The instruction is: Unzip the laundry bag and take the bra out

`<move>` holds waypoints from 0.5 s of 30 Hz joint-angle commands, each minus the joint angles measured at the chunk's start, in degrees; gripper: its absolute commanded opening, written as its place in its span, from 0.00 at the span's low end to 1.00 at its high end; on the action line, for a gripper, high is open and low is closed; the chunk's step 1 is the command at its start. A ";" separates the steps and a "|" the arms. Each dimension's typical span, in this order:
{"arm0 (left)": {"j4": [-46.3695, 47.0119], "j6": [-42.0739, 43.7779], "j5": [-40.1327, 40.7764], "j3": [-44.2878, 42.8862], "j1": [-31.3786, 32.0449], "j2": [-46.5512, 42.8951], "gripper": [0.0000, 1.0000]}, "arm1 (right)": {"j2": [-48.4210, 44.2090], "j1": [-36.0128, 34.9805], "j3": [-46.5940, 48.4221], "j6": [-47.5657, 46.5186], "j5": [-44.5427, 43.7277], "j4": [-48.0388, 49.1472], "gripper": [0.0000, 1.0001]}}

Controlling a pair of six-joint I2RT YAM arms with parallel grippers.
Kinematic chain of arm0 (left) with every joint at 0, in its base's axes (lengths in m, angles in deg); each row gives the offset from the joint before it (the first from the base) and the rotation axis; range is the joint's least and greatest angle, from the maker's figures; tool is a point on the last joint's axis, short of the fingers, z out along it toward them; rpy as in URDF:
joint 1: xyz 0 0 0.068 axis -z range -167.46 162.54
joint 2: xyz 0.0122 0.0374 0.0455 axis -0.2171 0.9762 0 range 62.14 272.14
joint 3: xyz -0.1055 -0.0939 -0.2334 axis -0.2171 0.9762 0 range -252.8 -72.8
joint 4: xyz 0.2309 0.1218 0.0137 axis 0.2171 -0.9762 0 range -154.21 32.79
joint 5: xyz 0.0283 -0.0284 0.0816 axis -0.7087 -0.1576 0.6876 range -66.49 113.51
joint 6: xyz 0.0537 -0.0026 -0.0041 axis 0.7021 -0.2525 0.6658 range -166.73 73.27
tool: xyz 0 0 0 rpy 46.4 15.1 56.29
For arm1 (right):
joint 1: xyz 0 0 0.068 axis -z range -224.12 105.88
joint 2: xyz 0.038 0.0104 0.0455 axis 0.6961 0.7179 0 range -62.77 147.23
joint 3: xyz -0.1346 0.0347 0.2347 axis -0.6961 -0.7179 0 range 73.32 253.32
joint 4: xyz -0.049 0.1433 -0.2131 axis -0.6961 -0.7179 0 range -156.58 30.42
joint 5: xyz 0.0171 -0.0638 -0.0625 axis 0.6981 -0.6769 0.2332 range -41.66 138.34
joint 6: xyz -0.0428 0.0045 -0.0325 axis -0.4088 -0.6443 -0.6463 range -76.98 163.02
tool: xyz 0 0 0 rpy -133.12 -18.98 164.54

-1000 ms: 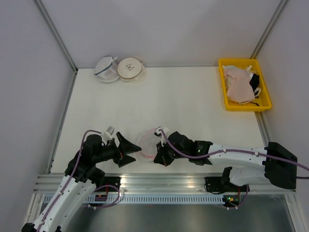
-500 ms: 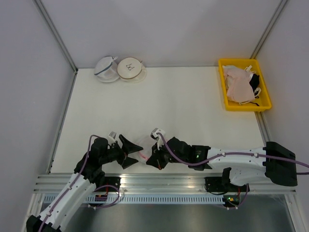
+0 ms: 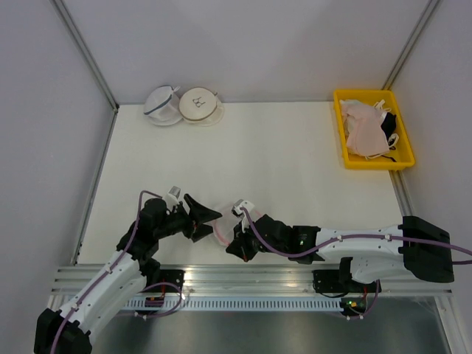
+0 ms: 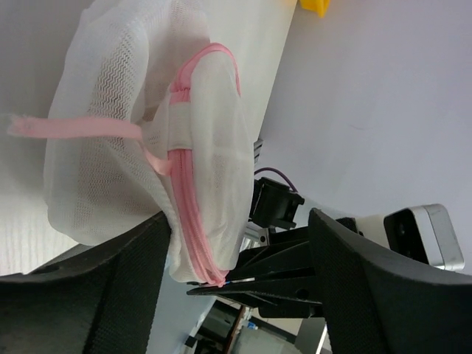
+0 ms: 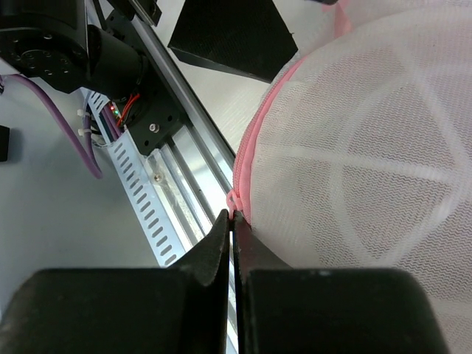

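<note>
The laundry bag [image 3: 221, 227], white mesh with a pink rim and pink zipper, stands tilted on its edge near the table's front edge. My left gripper [image 3: 209, 224] is open, and the bag [image 4: 147, 110] sits between its spread fingers [image 4: 81, 295]; the left finger touches the mesh and the right finger is apart from it. My right gripper [image 3: 233, 247] is shut on the pink zipper pull [image 5: 234, 200] at the bag's rim [image 5: 254, 147]. Its closed fingers also show in the left wrist view [image 4: 243, 284], under the bag. The bra is hidden.
A yellow bin [image 3: 404, 140] with pale pink bras and a black-and-white garment stands at the back right. Two other mesh pouches [image 3: 164, 105] [image 3: 200, 105] lie at the back left. The metal rail [image 3: 251, 274] runs just in front of the bag's near side.
My left gripper has moved right, up to the bag. My right gripper has pulled the zipper pull left and toward the front edge. The bag has tipped more on edge.
</note>
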 commanded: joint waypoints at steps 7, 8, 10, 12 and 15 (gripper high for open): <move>6.08 0.03 -0.94 1.46 0.74 -1.62 0.48 | 0.68 -0.41 0.59 -0.57 -1.89 3.20 0.00; 6.09 0.03 -1.29 1.28 0.91 -1.18 0.47 | 0.59 -0.50 0.59 -0.57 -1.89 3.29 0.00; 8.09 0.56 -1.81 0.67 1.87 0.40 0.53 | 0.59 -0.41 0.68 -0.57 -2.06 3.37 0.01; 8.63 1.17 -2.87 -0.56 2.76 3.64 0.70 | 0.59 -0.50 1.03 -0.92 -2.32 2.94 0.00; 8.37 2.40 -4.19 -1.44 3.90 6.29 0.84 | 0.24 -0.41 1.64 -1.45 -3.38 2.15 0.00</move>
